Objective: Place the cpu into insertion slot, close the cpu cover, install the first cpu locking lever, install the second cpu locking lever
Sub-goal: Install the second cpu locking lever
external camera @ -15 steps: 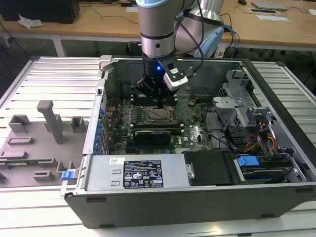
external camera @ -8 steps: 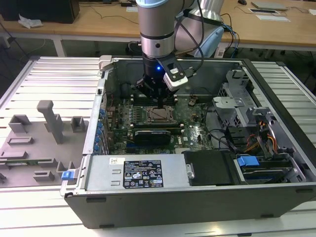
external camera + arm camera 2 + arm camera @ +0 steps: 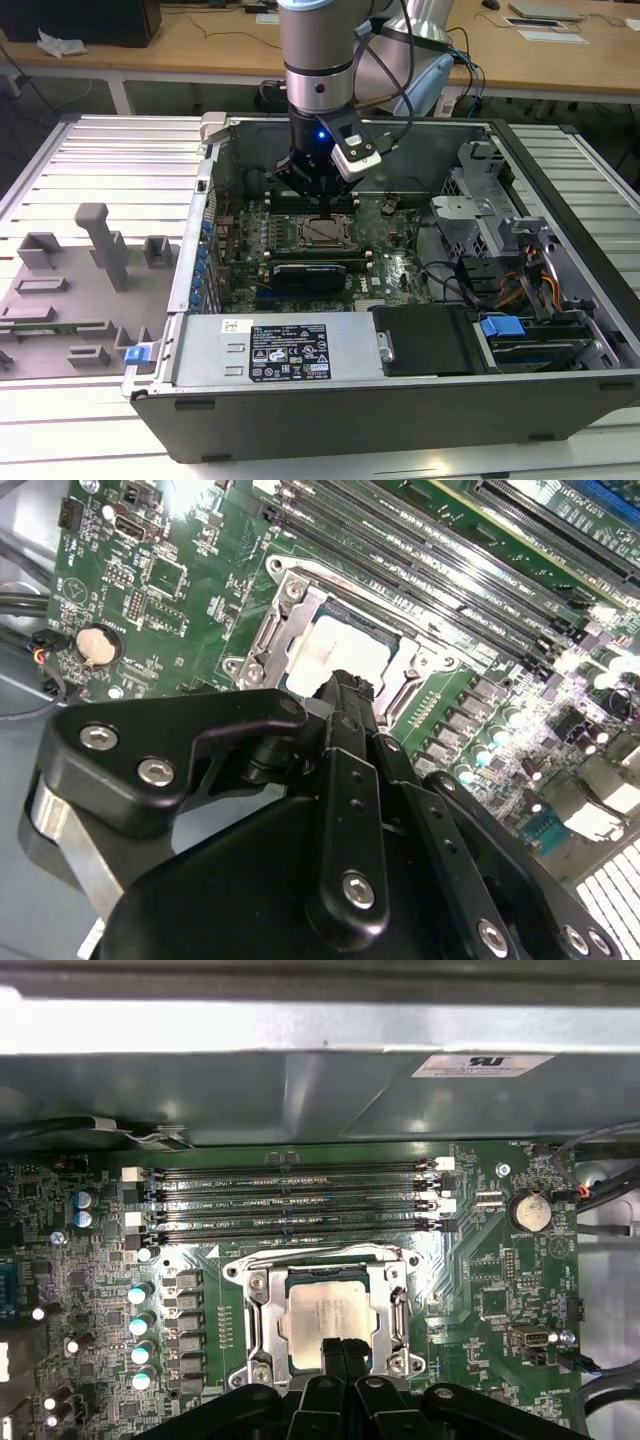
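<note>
The black, angular end effector (image 3: 337,1352) hangs low over the middle of the green circuit board (image 3: 480,1260) inside the open grey metal computer case (image 3: 560,190), its two slim fingers pressed together with no gap showing between them in the first wrist view, the tips just at the near edge of the socket. The cpu (image 3: 324,1316), a small flat square chip with a pale silvery-beige, matt metal top, lies seated in the insertion slot (image 3: 300,1278), a square dark-framed socket. Around it sits the cpu cover (image 3: 257,1310), a silvery-grey stamped metal frame plate with a large central window through which the chip shows; it lies flat over the socket. In the second wrist view the black linkage of the end effector (image 3: 347,695) hides one side of the cpu (image 3: 335,645) and cover (image 3: 272,635), so whether the tips touch the chip cannot be told. Long black memory slots (image 3: 290,1198) run parallel beside the socket. In the exterior view the case stands on a ribbed, pale metal worktop (image 3: 120,150).
</note>
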`<state>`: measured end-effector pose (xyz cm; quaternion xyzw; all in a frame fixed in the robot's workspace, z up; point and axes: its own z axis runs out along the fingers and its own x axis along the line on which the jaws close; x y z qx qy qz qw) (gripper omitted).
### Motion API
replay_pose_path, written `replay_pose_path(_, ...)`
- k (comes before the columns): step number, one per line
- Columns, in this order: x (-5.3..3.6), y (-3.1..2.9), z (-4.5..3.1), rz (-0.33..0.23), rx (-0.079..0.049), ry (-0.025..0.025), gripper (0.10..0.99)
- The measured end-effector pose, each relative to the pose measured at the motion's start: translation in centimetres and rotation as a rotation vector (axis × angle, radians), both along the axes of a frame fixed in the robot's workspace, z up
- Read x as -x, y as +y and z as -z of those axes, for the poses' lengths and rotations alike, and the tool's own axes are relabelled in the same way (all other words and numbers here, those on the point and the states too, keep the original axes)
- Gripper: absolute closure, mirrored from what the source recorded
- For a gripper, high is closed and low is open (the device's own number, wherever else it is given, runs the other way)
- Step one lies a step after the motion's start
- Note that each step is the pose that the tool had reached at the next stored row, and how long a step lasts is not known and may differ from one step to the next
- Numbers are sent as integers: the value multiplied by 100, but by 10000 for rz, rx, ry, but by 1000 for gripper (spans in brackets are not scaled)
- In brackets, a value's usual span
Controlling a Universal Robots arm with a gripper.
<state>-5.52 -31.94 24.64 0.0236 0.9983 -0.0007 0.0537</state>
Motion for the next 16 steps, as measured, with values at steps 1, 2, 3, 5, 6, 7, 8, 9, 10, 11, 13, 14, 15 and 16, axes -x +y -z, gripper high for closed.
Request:
replay_pose_path(1, 0, -9, -13, -1, 0, 0, 980)
replay_pose_path(2, 0, -41, -13, 0, 1, 1, 980)
replay_pose_path(3, 0, -82, -13, -1, 1, 1, 980)
replay_pose_path(5, 0, -133, -13, 0, 1, 1, 980)
replay_pose_path(6, 0, -160, -13, 2, 0, 0, 980)
replay_pose_path(7, 0, -176, -13, 2, 0, 0, 980)
replay_pose_path(8, 0, -196, -13, 2, 1, 1, 980)
replay_pose_path(9, 0, -211, -13, 2, 1, 1, 980)
replay_pose_path(10, 0, -224, -12, 2, 2, 1, 980)
replay_pose_path(11, 0, -243, -10, 3, 1, 0, 980)
replay_pose_path(13, 0, -271, -6, 3, 1, 0, 980)
replay_pose_path(14, 0, -288, 0, 3, 1, 1, 980)
replay_pose_path(15, 1, -299, 7, 3, 1, 0, 980)
replay_pose_path(16, 3, -321, 22, 3, 0, 0, 980)
